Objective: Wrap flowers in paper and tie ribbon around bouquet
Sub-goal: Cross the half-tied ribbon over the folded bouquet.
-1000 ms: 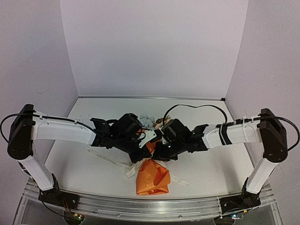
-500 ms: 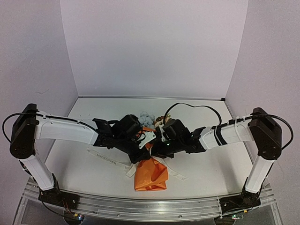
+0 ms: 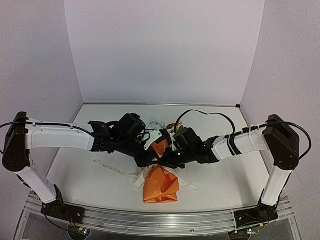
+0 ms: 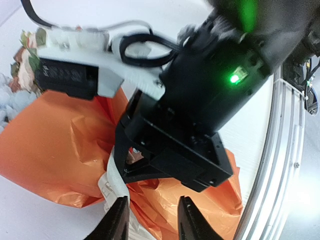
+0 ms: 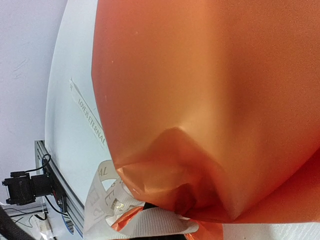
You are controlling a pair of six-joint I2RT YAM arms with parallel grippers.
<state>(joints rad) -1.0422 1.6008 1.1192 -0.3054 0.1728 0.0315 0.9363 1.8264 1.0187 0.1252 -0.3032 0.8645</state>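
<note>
The bouquet [image 3: 160, 184] lies on the table as a cone of orange paper [image 4: 55, 145], narrow end toward the arms' bases. Pale blue and brown flowers [image 3: 161, 123] show at its far end, and in the left wrist view the flowers [image 4: 24, 47] sit at the top left. The white ribbon [image 3: 113, 169] crosses under the cone's neck, with ends trailing left and right. My left gripper [image 4: 152, 220] hangs open just above the orange paper, beside the ribbon [image 4: 113, 184]. My right gripper [image 4: 121, 172] is shut on the ribbon at the neck. In its own view, paper [image 5: 210, 100] hides its fingers and a ribbon loop [image 5: 102, 197] curls below.
A metal rail [image 3: 160, 219] runs along the table's near edge, close behind the cone's tip. White walls [image 3: 165, 50] close the back and sides. Both arms meet over the table's middle, wrists almost touching.
My left gripper has gone from shut to open and drawn back a little to the upper left. More orange paper shows at the neck. The right gripper stays shut in place.
</note>
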